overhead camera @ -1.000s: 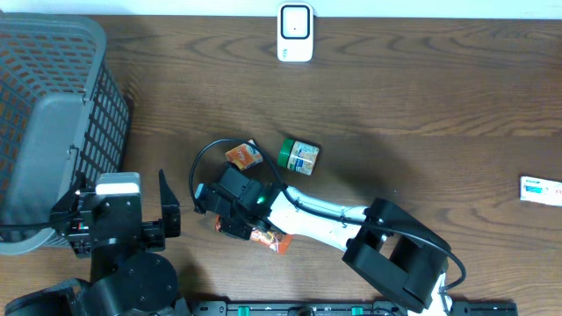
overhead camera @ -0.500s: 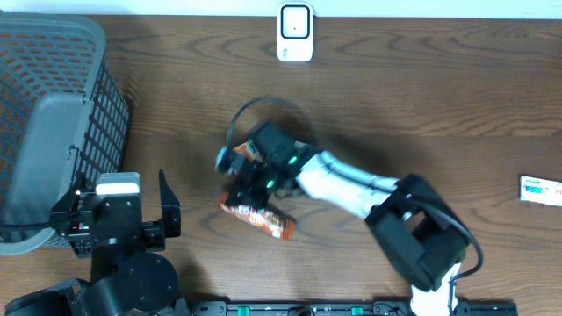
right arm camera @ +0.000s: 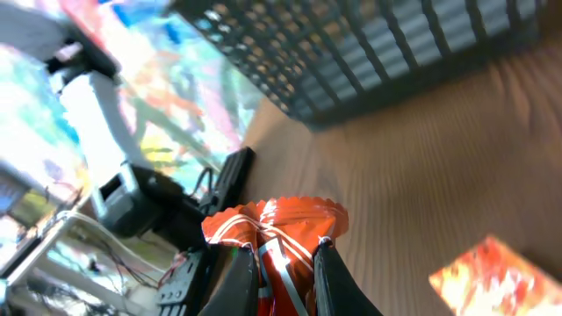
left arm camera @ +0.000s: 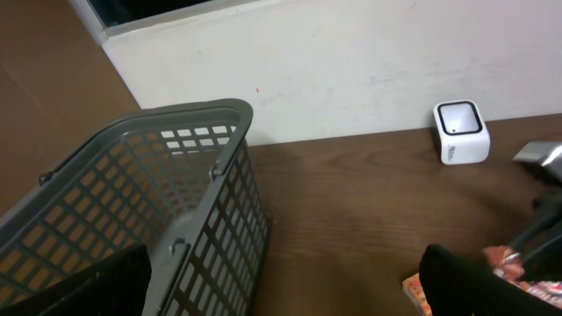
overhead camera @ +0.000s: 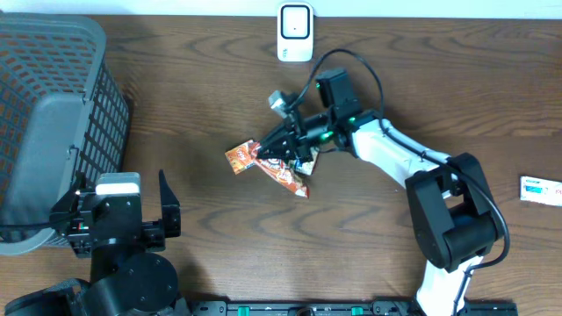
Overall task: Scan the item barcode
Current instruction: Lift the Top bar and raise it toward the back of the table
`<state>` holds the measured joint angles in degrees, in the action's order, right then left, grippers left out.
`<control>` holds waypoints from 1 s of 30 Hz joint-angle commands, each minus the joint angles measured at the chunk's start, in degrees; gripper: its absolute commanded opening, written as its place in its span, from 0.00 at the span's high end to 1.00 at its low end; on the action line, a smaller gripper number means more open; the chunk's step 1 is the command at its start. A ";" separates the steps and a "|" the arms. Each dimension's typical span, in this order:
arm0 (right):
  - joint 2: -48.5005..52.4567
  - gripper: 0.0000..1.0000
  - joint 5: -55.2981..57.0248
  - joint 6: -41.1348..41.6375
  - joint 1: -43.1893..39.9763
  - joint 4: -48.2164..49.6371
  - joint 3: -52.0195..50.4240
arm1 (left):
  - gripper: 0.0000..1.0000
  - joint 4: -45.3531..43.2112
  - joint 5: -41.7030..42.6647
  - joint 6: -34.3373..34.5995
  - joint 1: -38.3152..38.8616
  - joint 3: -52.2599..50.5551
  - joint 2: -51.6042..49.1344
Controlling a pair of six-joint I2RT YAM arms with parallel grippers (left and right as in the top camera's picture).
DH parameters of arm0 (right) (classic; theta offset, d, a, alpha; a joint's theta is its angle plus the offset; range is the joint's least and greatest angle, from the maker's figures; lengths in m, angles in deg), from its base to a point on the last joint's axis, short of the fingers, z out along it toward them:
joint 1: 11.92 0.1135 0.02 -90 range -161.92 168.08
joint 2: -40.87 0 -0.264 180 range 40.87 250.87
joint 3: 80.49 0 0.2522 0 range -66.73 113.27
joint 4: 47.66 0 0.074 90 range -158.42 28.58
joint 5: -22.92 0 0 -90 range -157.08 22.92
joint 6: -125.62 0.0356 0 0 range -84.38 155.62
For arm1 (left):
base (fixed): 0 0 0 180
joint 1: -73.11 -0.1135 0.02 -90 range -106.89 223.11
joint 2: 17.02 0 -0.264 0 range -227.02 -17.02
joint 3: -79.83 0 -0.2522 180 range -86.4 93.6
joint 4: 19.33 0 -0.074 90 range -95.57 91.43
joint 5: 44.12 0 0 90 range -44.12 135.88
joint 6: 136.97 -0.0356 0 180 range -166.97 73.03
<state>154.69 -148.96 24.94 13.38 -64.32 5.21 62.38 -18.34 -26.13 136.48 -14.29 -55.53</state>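
Note:
The item is a crinkled red-orange snack packet (overhead camera: 290, 175). My right gripper (overhead camera: 283, 156) is shut on it and holds it above the middle of the table. In the right wrist view the packet (right arm camera: 281, 228) is pinched between the two dark fingers (right arm camera: 239, 281). The white barcode scanner (overhead camera: 295, 32) stands at the table's back edge, well beyond the packet; it also shows in the left wrist view as the scanner (left arm camera: 461, 130). My left gripper (overhead camera: 114, 219) rests at the front left, open and empty, its fingers (left arm camera: 479, 281) far apart.
A grey mesh basket (overhead camera: 53, 105) fills the left side, close to the left gripper. A small orange box (overhead camera: 237, 158) lies just left of the held packet. A white carton (overhead camera: 540, 189) lies at the far right edge.
The right arm has lifted the packet from the front of the table and swung it back and to the right, toward the scanner side. The left arm has not moved.

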 commanded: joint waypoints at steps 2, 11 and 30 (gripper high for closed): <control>-1.18 0.99 -7.48 -1.57 -0.87 0.35 0.15 | 0.02 0.17 -0.31 0.48 -0.17 0.11 0.15; -1.18 0.99 -1.53 -9.66 -0.81 9.22 -0.11 | 0.02 0.17 -0.31 0.48 -0.17 0.11 0.15; 1.73 0.99 44.26 6.58 9.03 44.74 -0.11 | 0.02 0.17 -0.31 0.48 -0.17 0.11 0.15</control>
<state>154.91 -113.75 30.23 21.31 -21.70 4.82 62.38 -18.32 -26.15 136.48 -14.29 -55.53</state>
